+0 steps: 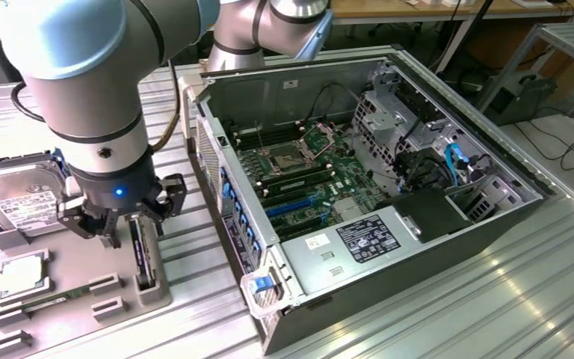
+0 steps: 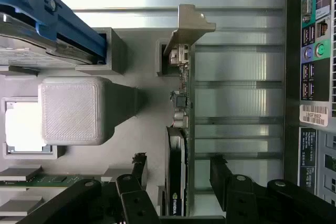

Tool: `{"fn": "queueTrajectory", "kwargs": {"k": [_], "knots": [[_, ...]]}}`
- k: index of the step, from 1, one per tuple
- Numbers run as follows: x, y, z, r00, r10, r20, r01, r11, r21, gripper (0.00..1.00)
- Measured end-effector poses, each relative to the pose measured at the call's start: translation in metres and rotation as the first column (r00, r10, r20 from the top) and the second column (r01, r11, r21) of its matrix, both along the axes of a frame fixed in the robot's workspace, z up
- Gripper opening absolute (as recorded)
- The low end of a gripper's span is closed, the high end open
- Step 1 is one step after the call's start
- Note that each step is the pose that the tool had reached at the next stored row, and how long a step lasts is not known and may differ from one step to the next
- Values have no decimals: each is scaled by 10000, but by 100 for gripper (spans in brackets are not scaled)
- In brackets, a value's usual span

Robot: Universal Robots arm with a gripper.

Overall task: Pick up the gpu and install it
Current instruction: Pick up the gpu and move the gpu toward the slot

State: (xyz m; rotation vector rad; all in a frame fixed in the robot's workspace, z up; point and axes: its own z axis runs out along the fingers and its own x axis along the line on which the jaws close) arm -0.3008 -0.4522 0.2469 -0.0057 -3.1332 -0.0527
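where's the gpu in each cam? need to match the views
Exterior view: the gpu stands on edge in the grey fixture at the exterior view's left, directly under the hand.
Wrist view: the gpu is seen edge-on between the open hand's fingers, with its metal bracket at the far end.
Shared landmark: the hard drive.

The gpu (image 1: 140, 253) is parked on its long edge in a slot of the grey holder (image 1: 152, 288) — upright, not lying flat — just to the exterior view's left of the open PC case (image 1: 287, 329). It's a thin dark card. In the wrist view the gpu (image 2: 176, 182) is seen edge-on, with a black shroud and green logo at one end and bare board with small components further along. The pale silver bracket (image 2: 190, 24) caps the other end, its lip bent over.
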Motion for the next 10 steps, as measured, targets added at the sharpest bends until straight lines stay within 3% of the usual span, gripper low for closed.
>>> {"fn": "queueTrajectory", "kwargs": {"k": [1, 3, 7, 8, 10], "knots": [[0, 8, -129, 10000, 41, -2, -41, 10000, -3, 60], [0, -54, -135, 10000, 41, -1, -41, 10000, -3, 60], [0, -55, -135, 10000, 41, 0, -41, 10000, -3, 59], [0, -55, -135, 10000, 41, -1, -41, 10000, -3, 51], [0, -55, -135, 10000, 41, 0, -41, 10000, -3, 51]]}}
